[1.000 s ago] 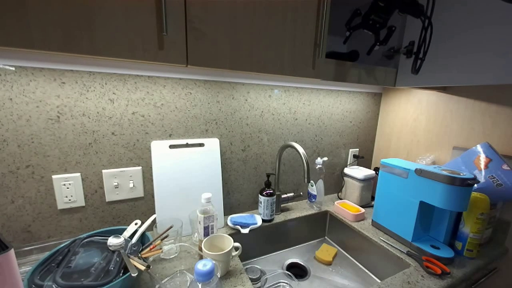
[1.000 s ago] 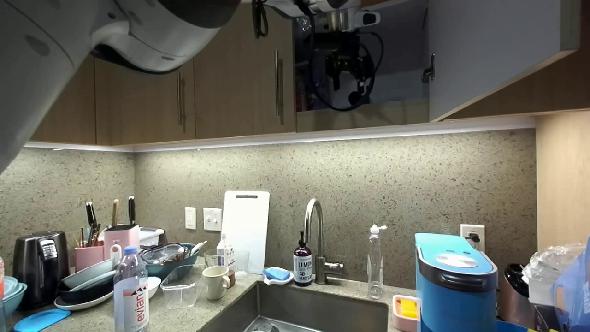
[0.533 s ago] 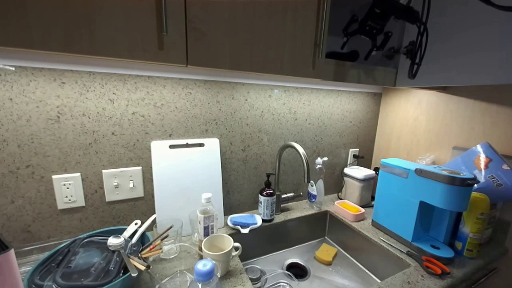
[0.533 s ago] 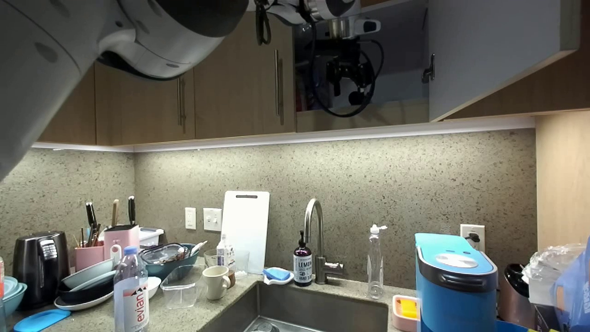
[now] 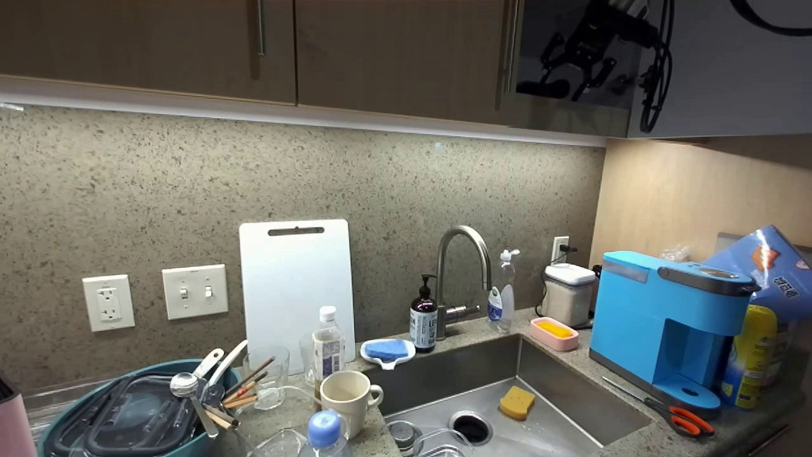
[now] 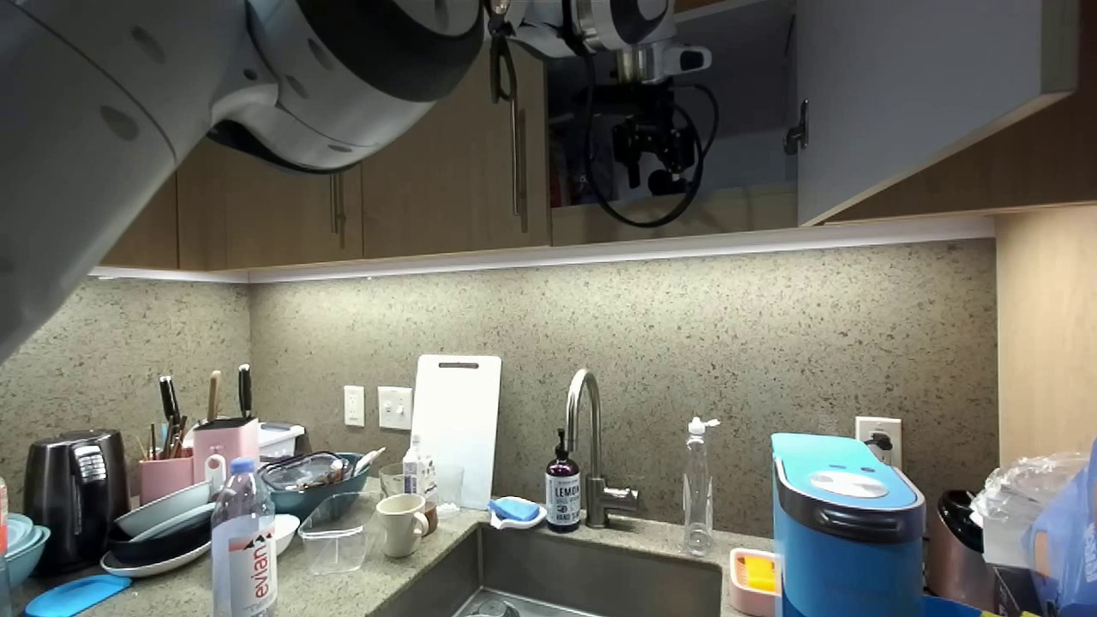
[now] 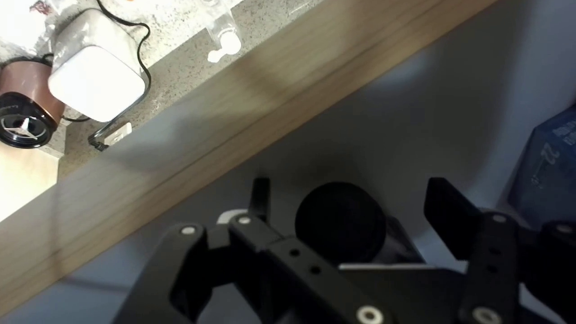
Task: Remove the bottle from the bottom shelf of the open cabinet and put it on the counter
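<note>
Extended into one open cabinet (image 6: 746, 210): one arm (image 6: 308, 120), from upper left in exterior view, bent downward at far end. Over bottom shelf (image 7: 405, 112) with one gripper (image 7: 349, 198), spread wide. On shelf, lying: one dark bottle (image 7: 340, 222), showing between two fingers (image 7: 450, 216) in wrist view. Touching or not: can't tell.

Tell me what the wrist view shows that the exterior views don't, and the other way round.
Wrist view only: pale print on a blue package inside the cabinet.

Exterior views only: the faucet, cutting board, blue appliance and swung-open cabinet door.

Shared: the open claw, the dark round end of what is likely the bottle, and below, the counter and a clear white-capped container.
</note>
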`<act>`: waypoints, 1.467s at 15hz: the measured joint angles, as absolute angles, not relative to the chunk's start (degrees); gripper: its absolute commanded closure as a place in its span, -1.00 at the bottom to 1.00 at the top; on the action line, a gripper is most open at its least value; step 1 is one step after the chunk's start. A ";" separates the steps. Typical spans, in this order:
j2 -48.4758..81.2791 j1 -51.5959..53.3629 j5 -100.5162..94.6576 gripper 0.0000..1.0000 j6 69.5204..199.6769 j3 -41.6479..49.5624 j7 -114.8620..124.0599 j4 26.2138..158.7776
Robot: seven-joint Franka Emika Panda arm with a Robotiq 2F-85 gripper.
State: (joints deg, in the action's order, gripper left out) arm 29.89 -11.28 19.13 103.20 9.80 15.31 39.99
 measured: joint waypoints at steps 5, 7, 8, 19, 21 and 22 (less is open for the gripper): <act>30.98 -11.31 19.14 0.51 103.20 9.78 15.31 38.25; 31.43 -11.35 19.18 0.57 103.19 9.75 15.31 37.64; 31.58 -11.37 19.18 0.57 103.19 9.75 15.31 37.41; 30.62 -12.10 19.67 0.57 97.83 8.31 10.99 36.81; 29.23 -12.13 19.85 0.57 94.39 7.98 9.67 36.98; 28.41 -12.13 19.90 0.57 92.97 7.89 8.98 37.10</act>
